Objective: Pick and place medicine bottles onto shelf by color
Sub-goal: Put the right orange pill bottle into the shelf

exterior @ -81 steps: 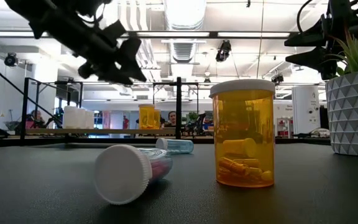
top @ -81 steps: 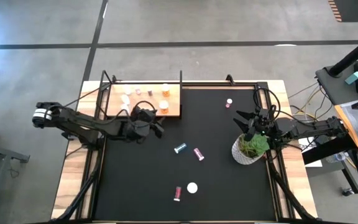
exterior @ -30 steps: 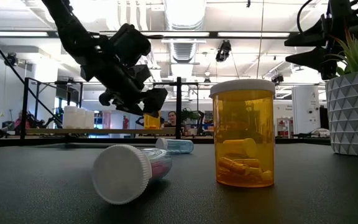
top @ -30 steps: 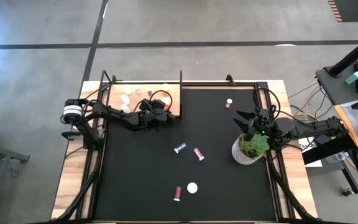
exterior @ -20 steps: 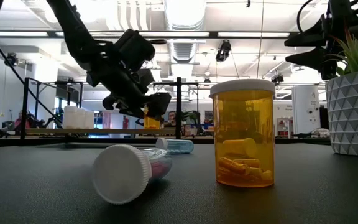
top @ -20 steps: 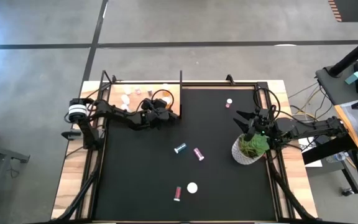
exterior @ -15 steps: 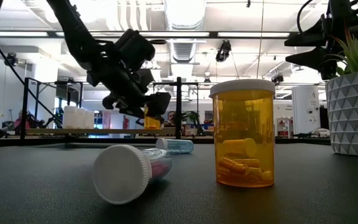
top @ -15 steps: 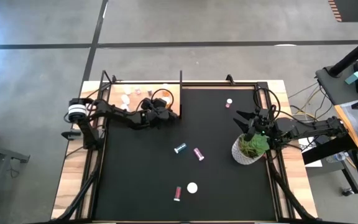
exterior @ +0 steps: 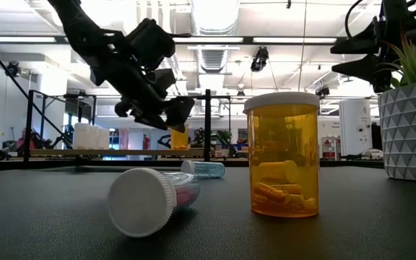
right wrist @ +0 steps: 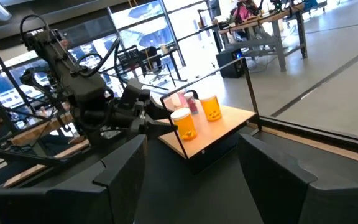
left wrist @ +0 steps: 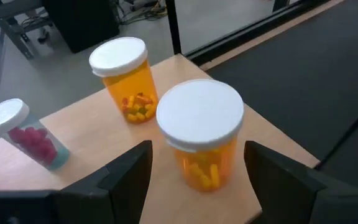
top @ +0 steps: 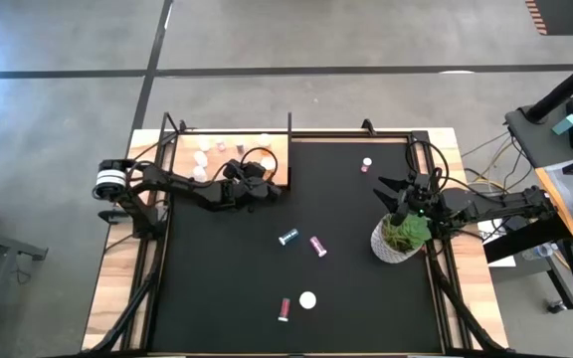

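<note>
orange bottle (left wrist: 200, 141) upright on shelf (left wrist: 98, 134) corner, between spread fingers of left gripper (left wrist: 197, 171), not pinched | step: back to adjust it beside second orange bottle (left wrist: 124, 79) | next: nudge it farther back on shelf | right gripper (right wrist: 191, 171) spread, idle over plant (top: 400, 237)

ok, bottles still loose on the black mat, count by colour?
Pink bottles: 3
Blue-teal bottle: 1
Orange bottle, upright: 1
Total: 5
</note>
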### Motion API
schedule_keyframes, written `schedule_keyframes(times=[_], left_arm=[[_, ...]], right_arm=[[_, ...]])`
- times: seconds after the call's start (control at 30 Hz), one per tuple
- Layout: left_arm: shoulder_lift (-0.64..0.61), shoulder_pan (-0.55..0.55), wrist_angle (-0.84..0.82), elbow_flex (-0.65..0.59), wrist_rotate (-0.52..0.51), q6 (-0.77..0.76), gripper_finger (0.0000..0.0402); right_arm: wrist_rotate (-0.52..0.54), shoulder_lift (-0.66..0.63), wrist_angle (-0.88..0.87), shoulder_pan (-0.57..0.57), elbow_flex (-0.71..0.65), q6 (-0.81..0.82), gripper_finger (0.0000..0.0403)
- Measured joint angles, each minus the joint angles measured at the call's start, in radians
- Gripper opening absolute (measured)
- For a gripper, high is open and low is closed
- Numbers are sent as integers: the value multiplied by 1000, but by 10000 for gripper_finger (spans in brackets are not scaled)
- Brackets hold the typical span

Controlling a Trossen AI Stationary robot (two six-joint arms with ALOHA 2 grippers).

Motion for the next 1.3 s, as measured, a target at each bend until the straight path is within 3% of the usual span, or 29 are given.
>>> schedule_keyframes(times=[0.17, 0.5, 0.83, 1.3], left_arm=[[-1, -21, -1, 0, 11, -3, 238], [-23, -55, 5, 1, 182, 47, 238], [-18, 11, 46, 1, 187, 154, 238], [-17, 66, 47, 0, 200, 155, 238]], right_arm=[[0, 0, 0, 0, 0, 0, 240], [0, 0, 0, 0, 0, 0, 240], [0, 0, 0, 0, 0, 0, 240], [0, 0, 0, 0, 0, 0, 240]])
